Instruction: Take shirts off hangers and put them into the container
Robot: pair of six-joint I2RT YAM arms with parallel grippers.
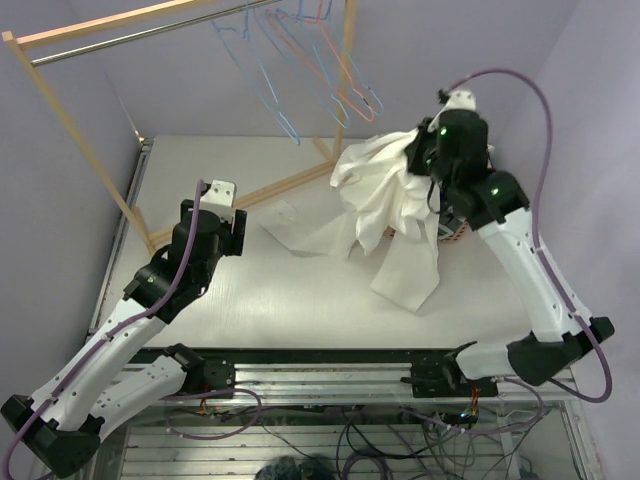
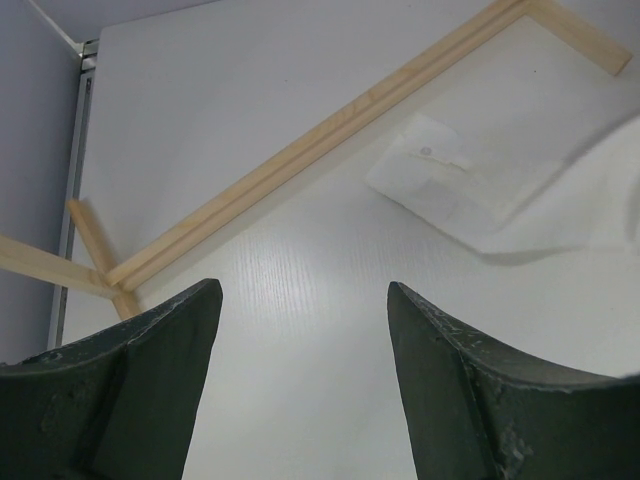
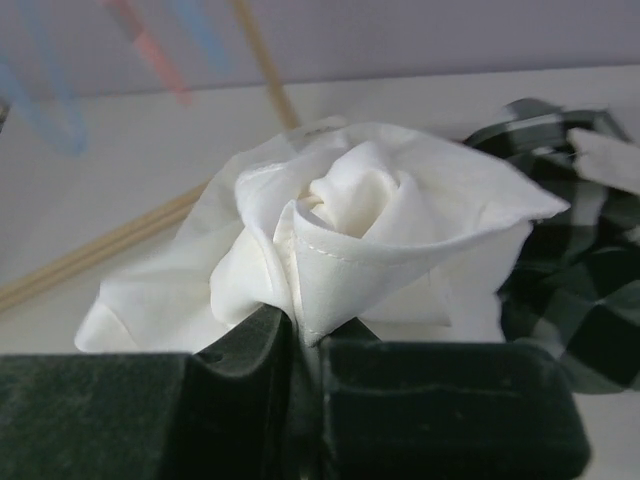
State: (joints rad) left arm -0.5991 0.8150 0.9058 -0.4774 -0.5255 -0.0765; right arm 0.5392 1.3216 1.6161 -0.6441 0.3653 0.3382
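My right gripper [image 1: 420,158] [image 3: 305,335] is shut on a bunched fold of the white shirt [image 1: 390,200] [image 3: 370,220], holding it up at the back right. The cloth drapes down over the pink container [image 1: 455,232], of which only small bits show. One sleeve trails onto the table [image 1: 300,235] [image 2: 440,180]. The black-and-white checked shirt [image 3: 570,230] lies just right of the white one in the right wrist view. Blue and pink wire hangers [image 1: 310,60] hang bare on the rail. My left gripper [image 1: 220,188] [image 2: 305,290] stands open over bare tabletop, holding nothing.
A wooden clothes rack [image 1: 90,130] stands at the back left. Its base bar [image 2: 330,130] runs diagonally across the table between my left gripper and the shirt. Purple walls close in the back and sides.
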